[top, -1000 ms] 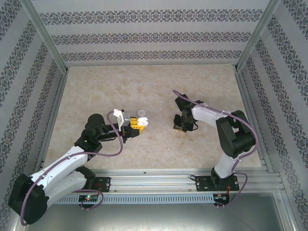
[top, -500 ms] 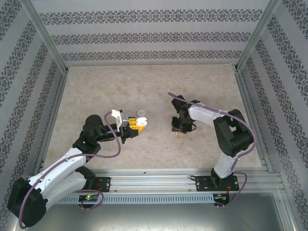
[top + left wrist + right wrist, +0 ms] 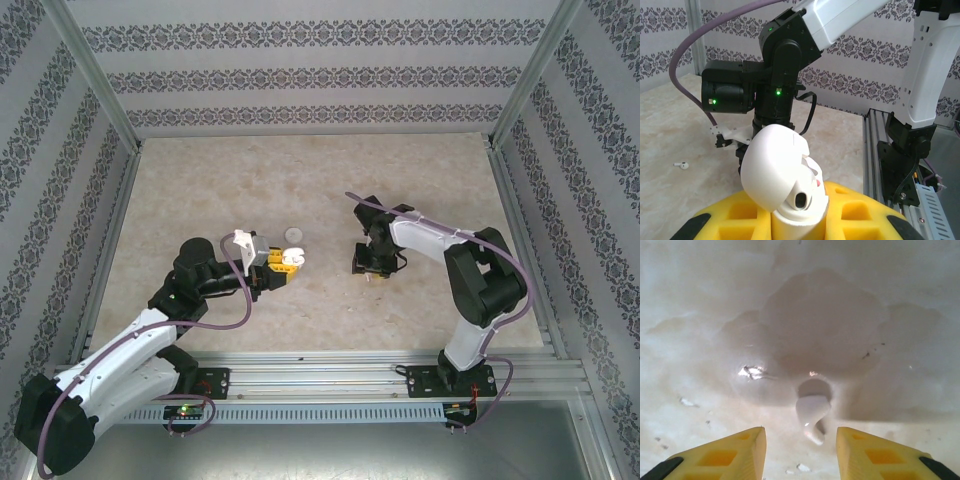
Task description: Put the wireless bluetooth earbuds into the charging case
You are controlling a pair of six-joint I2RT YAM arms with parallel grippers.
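Observation:
My left gripper (image 3: 284,261) is shut on the charging case (image 3: 775,170), a white pebble held between the yellow pads (image 3: 865,215). The case's lid stands open, tipped to the left, and one dark empty socket faces the camera. My right gripper (image 3: 800,437) points down at the table near the middle right. Its yellow fingers (image 3: 742,447) are apart, and a tiny white earbud (image 3: 811,415) lies on the marble between and just ahead of them, untouched. In the left wrist view an earbud (image 3: 681,165) lies on the table to the left of the right arm (image 3: 775,80).
A flat round white disc (image 3: 294,234) lies on the table just beyond the held case. The aluminium rail (image 3: 380,365) runs along the near edge, and patterned walls (image 3: 320,75) close in the table at the back and sides.
The right gripper has shifted slightly left and its jaws have widened over the earbud. The left arm has held the case still.

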